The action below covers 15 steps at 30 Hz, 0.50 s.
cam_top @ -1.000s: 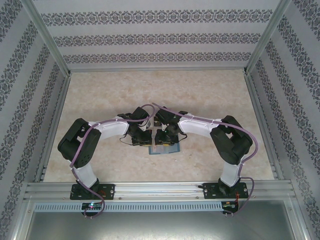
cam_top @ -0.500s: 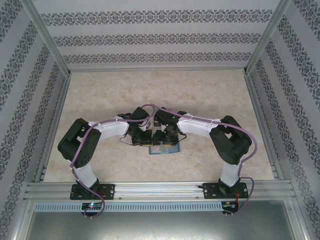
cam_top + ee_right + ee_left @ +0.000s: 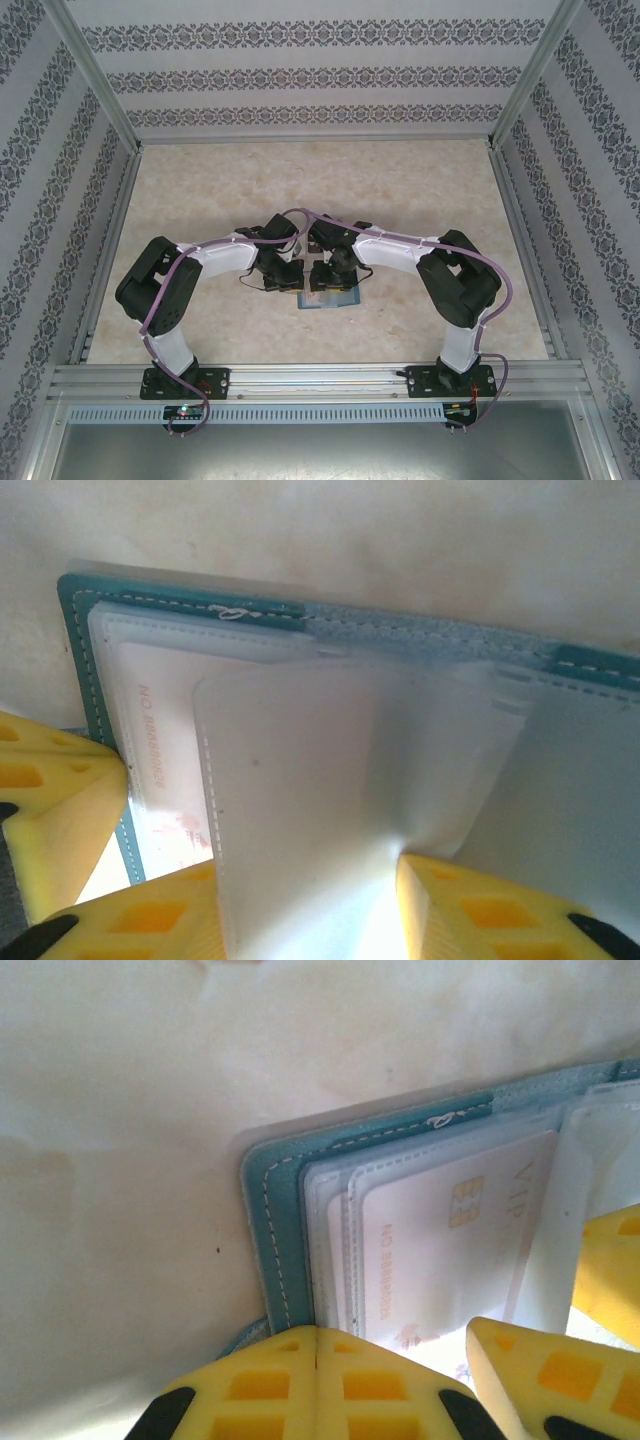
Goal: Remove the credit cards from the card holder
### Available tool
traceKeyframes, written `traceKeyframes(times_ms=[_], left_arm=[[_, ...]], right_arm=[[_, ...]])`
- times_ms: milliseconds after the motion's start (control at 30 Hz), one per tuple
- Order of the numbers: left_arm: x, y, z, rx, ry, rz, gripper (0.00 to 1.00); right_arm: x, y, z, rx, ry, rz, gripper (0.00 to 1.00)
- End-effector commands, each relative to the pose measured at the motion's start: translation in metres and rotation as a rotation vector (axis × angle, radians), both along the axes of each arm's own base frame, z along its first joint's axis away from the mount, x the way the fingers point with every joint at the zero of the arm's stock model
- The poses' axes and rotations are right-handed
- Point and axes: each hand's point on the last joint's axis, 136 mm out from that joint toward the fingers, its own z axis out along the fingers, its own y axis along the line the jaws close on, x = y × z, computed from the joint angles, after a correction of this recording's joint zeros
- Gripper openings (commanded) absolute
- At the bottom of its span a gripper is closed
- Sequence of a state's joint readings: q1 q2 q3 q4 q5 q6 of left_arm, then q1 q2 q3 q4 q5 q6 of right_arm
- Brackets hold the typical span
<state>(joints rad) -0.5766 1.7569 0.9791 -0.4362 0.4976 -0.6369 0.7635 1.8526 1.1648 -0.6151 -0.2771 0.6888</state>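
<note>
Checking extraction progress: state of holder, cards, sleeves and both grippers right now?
card holder: open, inside up.
credit card: in the holder, not yet out.
clear sleeve: one leaf lifted off the rest.
left gripper: shut, at the holder's edge.
right gripper: open, either side of the lifted sleeve.

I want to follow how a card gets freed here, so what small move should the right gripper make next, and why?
Probably close the right gripper on the raised clear sleeve between its parted fingers and fold it aside. That sleeve partly covers the white chip card, which sits pocketed, while the shut left gripper pins the teal card holder at its corner.
</note>
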Motion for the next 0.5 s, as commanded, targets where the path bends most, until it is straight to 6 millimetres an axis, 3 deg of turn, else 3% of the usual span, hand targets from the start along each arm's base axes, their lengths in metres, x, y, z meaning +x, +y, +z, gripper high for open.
traceKeyframes(times_ms=[0, 467], left_arm=[[-0.009, 0.003, -0.009, 0.024, 0.023, -0.001, 0.0], [-0.008, 0.002, -0.008, 0.029, 0.023, -0.007, 0.0]], right_arm=[[-0.002, -0.003, -0.003, -0.033, 0.001, 0.013, 0.42], [-0.001, -0.012, 0.023, -0.037, -0.048, 0.007, 0.23]])
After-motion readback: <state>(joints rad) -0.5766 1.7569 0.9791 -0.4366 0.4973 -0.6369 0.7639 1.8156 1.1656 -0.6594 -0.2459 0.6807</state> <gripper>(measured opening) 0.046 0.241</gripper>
